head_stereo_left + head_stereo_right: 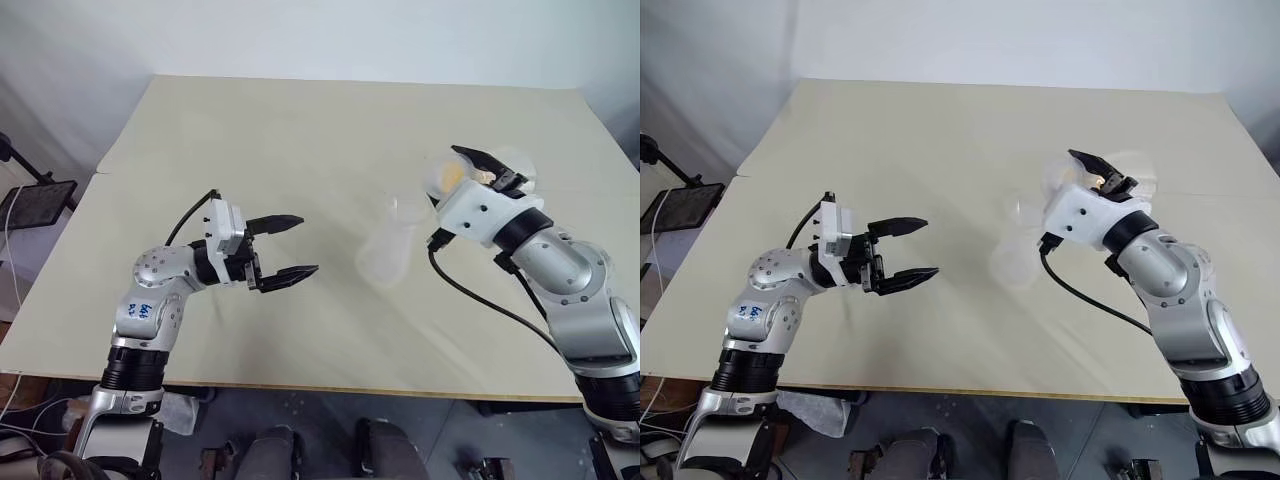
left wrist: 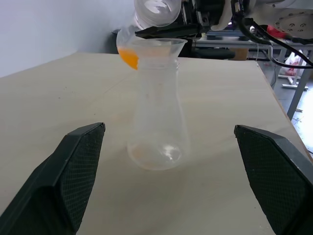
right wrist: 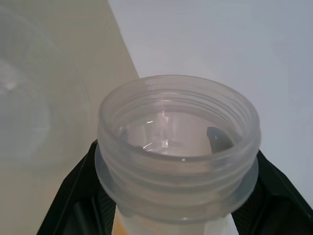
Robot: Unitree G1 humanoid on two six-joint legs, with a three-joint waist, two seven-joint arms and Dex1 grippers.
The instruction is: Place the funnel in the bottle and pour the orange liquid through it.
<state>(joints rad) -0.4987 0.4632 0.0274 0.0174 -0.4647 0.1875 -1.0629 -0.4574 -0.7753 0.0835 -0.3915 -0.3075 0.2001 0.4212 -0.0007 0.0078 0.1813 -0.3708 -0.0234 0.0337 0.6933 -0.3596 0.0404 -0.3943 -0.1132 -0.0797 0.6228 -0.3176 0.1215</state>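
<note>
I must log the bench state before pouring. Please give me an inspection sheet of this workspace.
Surface: beige table, dry, no spill seen.
Job's things: bottle upright, funnel in its neck; container of orange liquid tilted beside the funnel rim.
Clutter: nothing seen.
Grippers: left gripper open, holding nothing, aimed at the bottle; right gripper shut on the container's threaded neck.
Cables: black cable on right arm.
Surroundings: white wall.

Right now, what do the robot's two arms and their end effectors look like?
Both arms are silver-grey metal with black joint bands and white wrist blocks. Each end effector, left and right, has two black tapered fingers with textured pads. A black cable loops along each wrist; small blue markings dot the left arm.
</note>
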